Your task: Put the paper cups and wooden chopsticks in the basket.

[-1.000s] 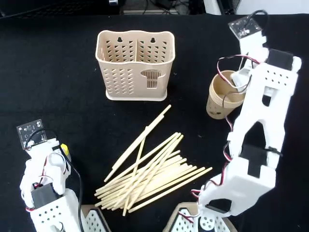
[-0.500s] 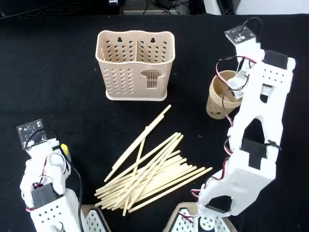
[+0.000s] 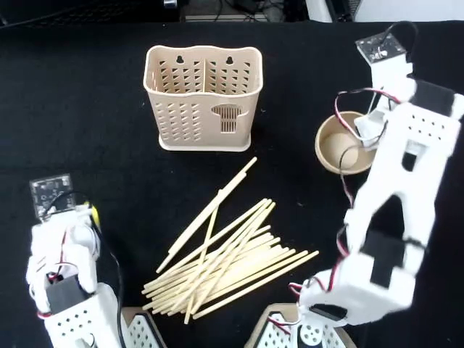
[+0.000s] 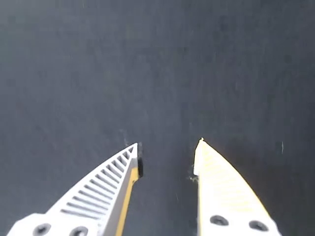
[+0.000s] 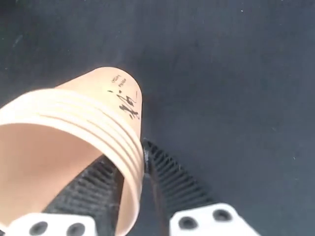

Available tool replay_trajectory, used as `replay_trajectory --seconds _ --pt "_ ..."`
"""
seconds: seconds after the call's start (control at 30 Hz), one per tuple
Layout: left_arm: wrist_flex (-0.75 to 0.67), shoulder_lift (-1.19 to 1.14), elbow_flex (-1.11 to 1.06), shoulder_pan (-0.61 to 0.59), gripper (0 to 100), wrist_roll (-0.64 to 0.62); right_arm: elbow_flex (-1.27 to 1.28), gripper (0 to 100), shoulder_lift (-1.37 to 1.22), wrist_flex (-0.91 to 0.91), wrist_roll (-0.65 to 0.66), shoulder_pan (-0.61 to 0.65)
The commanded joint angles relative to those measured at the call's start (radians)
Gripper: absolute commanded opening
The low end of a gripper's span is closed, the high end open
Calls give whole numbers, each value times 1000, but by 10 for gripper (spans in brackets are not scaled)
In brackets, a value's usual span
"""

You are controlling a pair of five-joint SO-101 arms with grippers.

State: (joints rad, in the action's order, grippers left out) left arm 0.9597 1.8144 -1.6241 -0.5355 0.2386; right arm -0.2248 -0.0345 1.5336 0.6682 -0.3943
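High view: right arm [image 3: 395, 188] stretched forward, right gripper [image 5: 145, 150] clamped on paper cups [image 3: 341, 151] at the rim; left gripper [image 4: 167, 152] tucked back, jaws apart.

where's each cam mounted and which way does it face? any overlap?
High view: fixed above the table, looking down on the basket, chopsticks, left arm and right arm.
Left wrist view: on that wrist, looking past the open left gripper at bare table.
Right wrist view: on that wrist, looking past the right gripper, shut on the paper cups.
Shared: high and right wrist views both show the paper cups.
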Motion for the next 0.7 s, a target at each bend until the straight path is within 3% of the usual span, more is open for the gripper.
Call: replay_trajectory --seconds 0.0,0.17,0.4,0.67 --pt "-75 6 153 -2 195 -40 12 12 203 40 -17 -11" --pt "-77 5 352 36 195 -178 45 12 400 78 -25 23" --pt "-84 -64 578 186 195 -195 74 12 530 121 -124 146" --pt "-77 -684 1032 312 195 -196 79 12 562 129 -230 232"
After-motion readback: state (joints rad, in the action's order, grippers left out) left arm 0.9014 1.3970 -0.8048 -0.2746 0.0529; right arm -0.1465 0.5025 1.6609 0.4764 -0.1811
